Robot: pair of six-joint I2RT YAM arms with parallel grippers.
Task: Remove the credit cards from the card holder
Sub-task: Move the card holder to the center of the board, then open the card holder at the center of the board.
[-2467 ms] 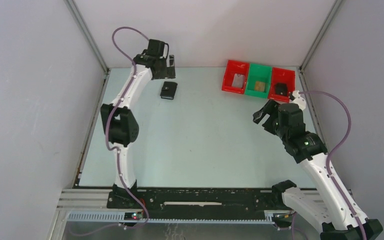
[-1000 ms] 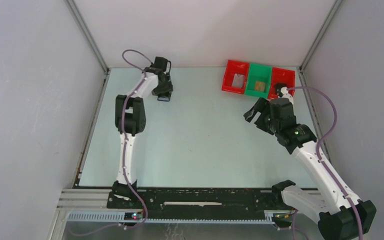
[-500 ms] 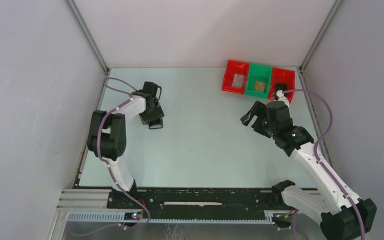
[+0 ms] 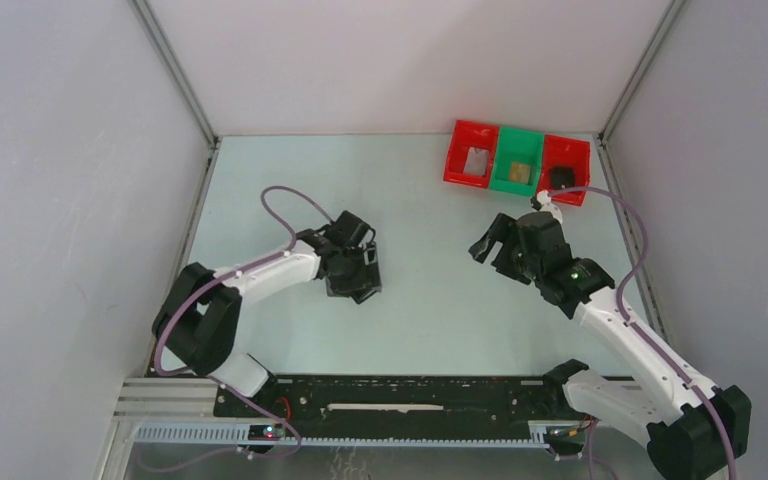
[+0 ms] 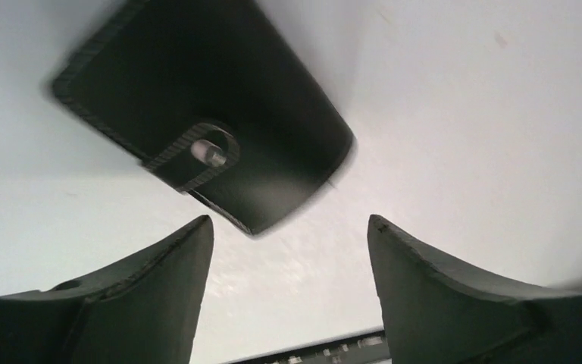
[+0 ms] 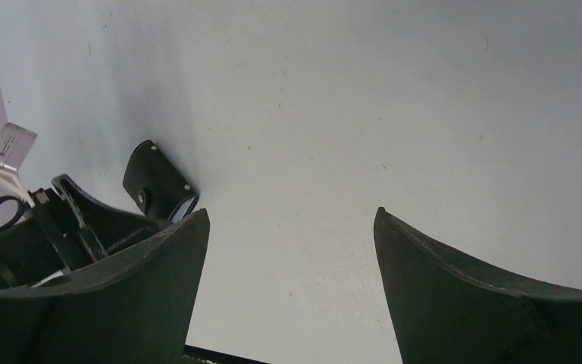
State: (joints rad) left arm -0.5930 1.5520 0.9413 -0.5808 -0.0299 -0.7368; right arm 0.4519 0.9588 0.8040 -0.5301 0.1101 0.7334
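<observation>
**A:** Where's the card holder (image 5: 197, 114) sitting?

**B:** Flat on the worktop (image 4: 430, 330), a bit left of the middle. It's closed, with its tab (image 5: 197, 155) snapped down. The left tool (image 5: 288, 224) is low and just behind it, its 2 fingers spread with nothing between them.

**A:** So nothing is gripping it?

**B:** No, it lies loose. I'd say that spot suits the job, since both arms can reach it there, 1 to pin it and 1 to pull.

**A:** And the right tool (image 6: 292, 216)?

**B:** That one's spread wide too, and empty. It hangs over bare worktop to the right, facing the holder, probably so it can come in from the other side.

**A:** Any cards in sight?

**B:** None at the holder; with it shut, I'd guess they're inside. The 3 bins (image 4: 520, 131) at the far right stand well apart from it. There's a small grey thing in 1 and a tan thing in another, too small to name.

**A:** What's first, then?

**B:** I reckon the tab has to come undone before any card can slide out
</observation>
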